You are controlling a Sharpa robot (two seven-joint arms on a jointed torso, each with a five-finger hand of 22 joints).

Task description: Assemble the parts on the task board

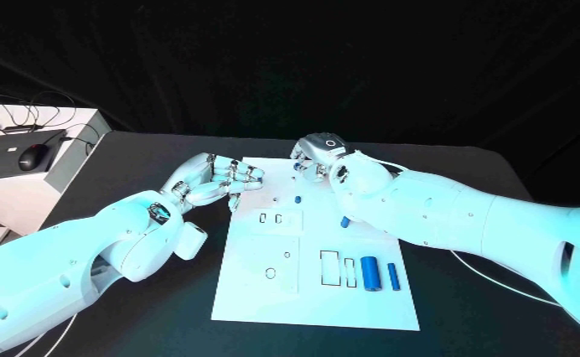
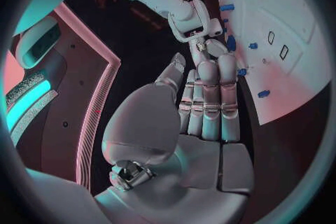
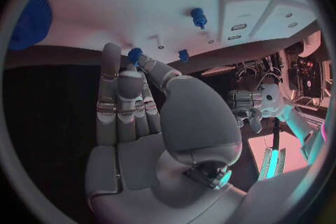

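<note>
The white board [image 1: 317,290] lies in the middle of the black table [image 1: 145,164], its near edge toward the robot and its far edge up between the two hands. Bare dark table runs down both long sides of it, and more lies beyond its far edge.

The left hand [image 1: 218,181] hovers at the board's far left corner, just off the left edge. In the left wrist view its fingers [image 2: 210,101] stretch out straight and close together, thumb alongside, with nothing in them.

The right hand [image 1: 328,158] hangs over the far edge of the board, right of centre. In the right wrist view its fingers [image 3: 119,106] are also extended, and a small blue toothed piece [image 3: 135,55] sits right at the tip of the thumb; whether it is pinched or merely touched I cannot tell.

On the board, two long blue bars [image 1: 370,273] lie side by side near the right edge, just beside an outlined rectangle [image 1: 330,266]. A small blue peg [image 1: 297,199] stands near the far end, well apart from the bars, and another short blue piece [image 1: 344,223] lies close under the right forearm [image 1: 459,214].
</note>
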